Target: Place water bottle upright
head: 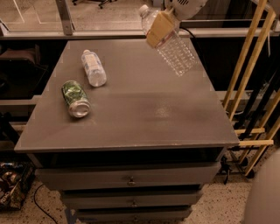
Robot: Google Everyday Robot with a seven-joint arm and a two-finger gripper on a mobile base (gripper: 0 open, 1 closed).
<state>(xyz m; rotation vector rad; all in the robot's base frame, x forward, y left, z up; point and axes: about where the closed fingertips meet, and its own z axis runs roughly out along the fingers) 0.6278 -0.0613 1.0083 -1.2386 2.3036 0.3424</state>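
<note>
Water bottle [177,52] is in the air over the far right part of the table [153,118]. It is tilted, white cap up-left and base down-right, touching nothing below. Gripper [158,29] is clamped across its upper body. Only the near tan finger shows; the other sits behind the bottle. That finger also covers the label band. Arm [183,4] is cut off by the top edge (just a pale wrist stub visible). Bottle base hangs near the table's right edge, inside it as far as this angle tells.

Open room: middle, front and right of the tabletop are bare grey surface. Second bottle [93,68], with a wide white-blue label, lies on its side at far left. Green can [75,98] lies on its side just in front of it, close but apart. Both are well apart from the held bottle. Wooden rails [247,65] stand just off the table's right side. Drawers [131,179] under the top are closed. Pale rounded robot body [264,197] is cut off at the bottom right corner.
</note>
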